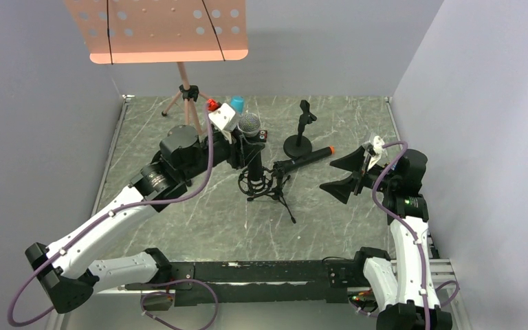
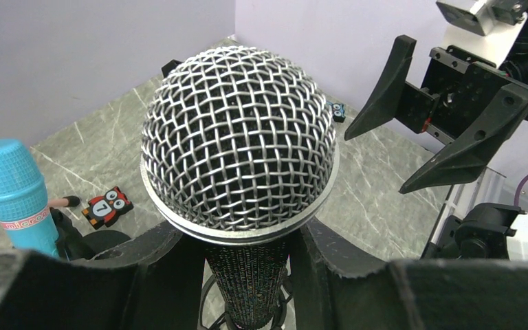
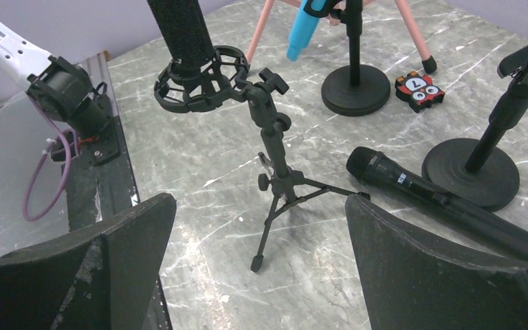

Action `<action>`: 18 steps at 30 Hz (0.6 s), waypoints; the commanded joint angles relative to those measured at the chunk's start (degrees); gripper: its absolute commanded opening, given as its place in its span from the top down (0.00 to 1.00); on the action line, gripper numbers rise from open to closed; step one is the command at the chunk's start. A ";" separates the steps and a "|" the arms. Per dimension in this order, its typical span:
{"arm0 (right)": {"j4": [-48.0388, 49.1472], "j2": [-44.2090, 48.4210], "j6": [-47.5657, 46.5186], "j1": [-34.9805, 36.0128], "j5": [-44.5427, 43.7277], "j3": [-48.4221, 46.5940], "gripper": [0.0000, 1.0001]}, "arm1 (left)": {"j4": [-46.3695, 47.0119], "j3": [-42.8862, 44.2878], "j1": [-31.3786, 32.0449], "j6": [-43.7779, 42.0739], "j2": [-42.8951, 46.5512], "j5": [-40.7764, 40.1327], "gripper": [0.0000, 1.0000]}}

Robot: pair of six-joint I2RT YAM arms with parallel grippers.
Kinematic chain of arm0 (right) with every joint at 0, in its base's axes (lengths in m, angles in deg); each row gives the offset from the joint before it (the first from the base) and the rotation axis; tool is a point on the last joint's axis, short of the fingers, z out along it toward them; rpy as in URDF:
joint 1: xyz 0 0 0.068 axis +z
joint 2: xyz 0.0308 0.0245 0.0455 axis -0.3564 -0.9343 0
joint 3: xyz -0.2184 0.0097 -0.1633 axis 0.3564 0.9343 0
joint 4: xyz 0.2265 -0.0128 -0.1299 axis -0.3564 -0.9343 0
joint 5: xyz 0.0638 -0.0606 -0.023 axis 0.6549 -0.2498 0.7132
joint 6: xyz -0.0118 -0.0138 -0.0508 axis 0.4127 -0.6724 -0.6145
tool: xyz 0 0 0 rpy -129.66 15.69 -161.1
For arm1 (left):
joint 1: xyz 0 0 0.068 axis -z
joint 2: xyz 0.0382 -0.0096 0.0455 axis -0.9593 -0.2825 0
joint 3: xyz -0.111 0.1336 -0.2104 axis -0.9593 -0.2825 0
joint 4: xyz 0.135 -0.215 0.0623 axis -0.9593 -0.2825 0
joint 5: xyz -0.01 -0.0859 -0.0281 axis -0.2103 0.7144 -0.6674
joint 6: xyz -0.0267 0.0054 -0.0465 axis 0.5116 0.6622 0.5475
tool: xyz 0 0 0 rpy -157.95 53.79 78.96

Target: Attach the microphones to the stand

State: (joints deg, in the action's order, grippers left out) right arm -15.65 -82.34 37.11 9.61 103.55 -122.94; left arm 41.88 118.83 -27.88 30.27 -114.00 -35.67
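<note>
Your left claw [image 2: 247,256] is partly closed on the mesh mic [image 2: 237,137], one finger [image 2: 152,265] on each side of the black body just under the silver head. That mic stands upright, its body passing down through the ring mount [image 3: 196,86] of the tripod stand [image 3: 278,179] near the middle of the table [image 3: 199,206].

Just behind it, the blue mic [image 2: 14,192] sits head-up in the clip of a round-base stand [image 3: 356,89]. A small owl tile [image 3: 423,91] lies beside that base.

Your right claw [image 3: 258,206] hangs spread wide and empty above the table, to the right of the tripod and facing it. The orange-end mic [image 3: 440,203] lies flat on the table between the tripod and a second round-base stand [image 1: 298,141], which holds nothing. A pink music stand [image 1: 158,31] rises at the far left corner.
</note>
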 commanded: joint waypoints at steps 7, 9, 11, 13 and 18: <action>2.11 0.17 -1.00 -0.25 -0.22 0.08 0.00 | 3.52 -0.13 -1.55 0.50 -0.18 1.26 1.00; 2.08 0.12 -1.00 -0.24 -0.21 0.08 0.00 | 3.18 -0.77 -1.59 1.03 0.35 1.86 1.00; 2.11 0.04 -1.04 -0.27 -0.22 0.06 0.00 | 2.60 -1.23 -1.58 1.64 0.96 2.97 1.00; 2.06 0.02 -1.04 -0.25 -0.24 0.08 0.00 | 2.32 -1.93 -1.59 2.40 1.74 4.21 1.00; 2.04 -0.16 -1.00 -0.24 -0.15 0.22 0.00 | 1.94 -3.48 -1.59 3.71 2.88 6.42 1.00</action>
State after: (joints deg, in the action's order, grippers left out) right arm -15.63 -82.52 37.11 9.59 103.15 -122.94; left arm 43.25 116.23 -29.32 32.06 -112.67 -32.45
